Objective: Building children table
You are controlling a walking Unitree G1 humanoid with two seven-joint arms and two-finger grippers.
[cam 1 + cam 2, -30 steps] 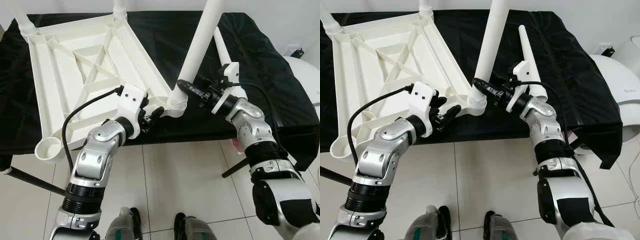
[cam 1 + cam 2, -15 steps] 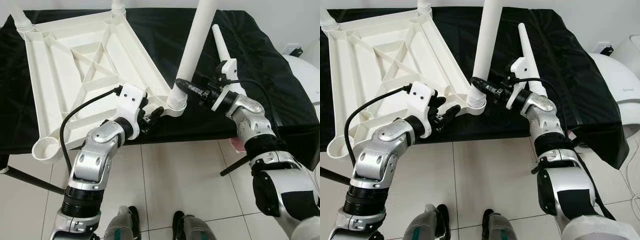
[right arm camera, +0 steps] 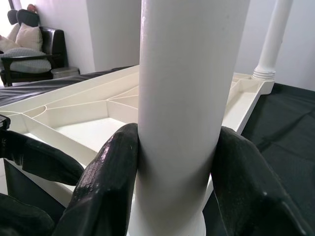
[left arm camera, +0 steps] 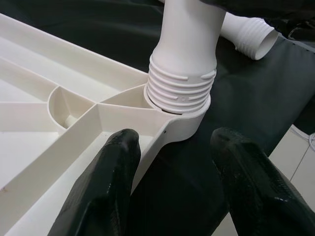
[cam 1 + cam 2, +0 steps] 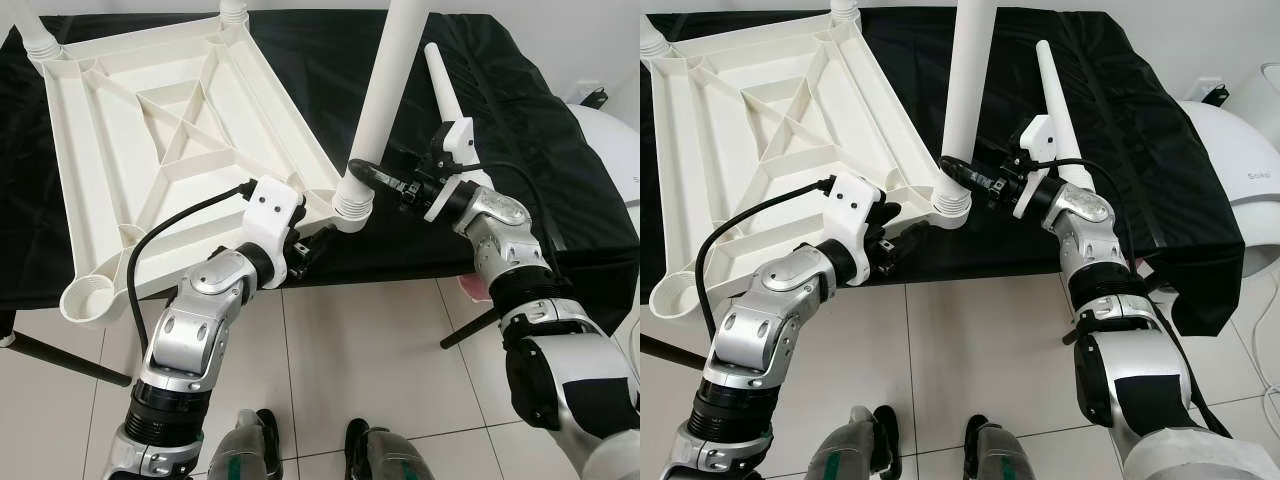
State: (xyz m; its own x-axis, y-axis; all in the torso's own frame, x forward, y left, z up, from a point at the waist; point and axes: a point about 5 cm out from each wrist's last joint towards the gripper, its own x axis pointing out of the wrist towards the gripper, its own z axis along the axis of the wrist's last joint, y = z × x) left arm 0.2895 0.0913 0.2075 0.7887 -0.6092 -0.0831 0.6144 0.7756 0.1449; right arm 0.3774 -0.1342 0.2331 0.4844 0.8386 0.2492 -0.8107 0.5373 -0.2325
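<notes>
From the head we see our right gripper pinching the upright table leg just above its threaded base; a loose leg lies behind it. At the left wrist, our left gripper spreads open before the tabletop corner socket.

A: Bright, even light over the head views; the white tabletop nearly washes out against the black cloth.

B: Sharp here! Close black fingers look soft, perhaps out of focus.
</notes>
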